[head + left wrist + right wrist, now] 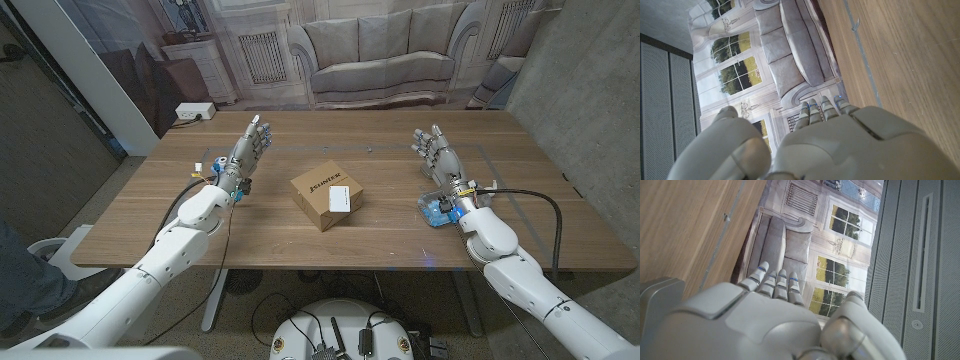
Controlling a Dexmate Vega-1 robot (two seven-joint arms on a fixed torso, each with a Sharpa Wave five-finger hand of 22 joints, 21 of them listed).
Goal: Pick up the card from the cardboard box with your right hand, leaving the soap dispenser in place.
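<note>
Cardboard box [324, 198], white card [339, 199] on top

A cardboard box [325, 197] sits mid-table with a white card [340, 199] on its top, nothing standing over it. Bare wooden table [390, 175] lies between the box and the right hand [436, 155], which holds nothing, fingers spread. The left hand [247, 151], also free, stands well apart on the box's other side.

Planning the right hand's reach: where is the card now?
In the head view, the card lies on top of the cardboard box at the table's middle, between both hands, left of the right hand.
</note>
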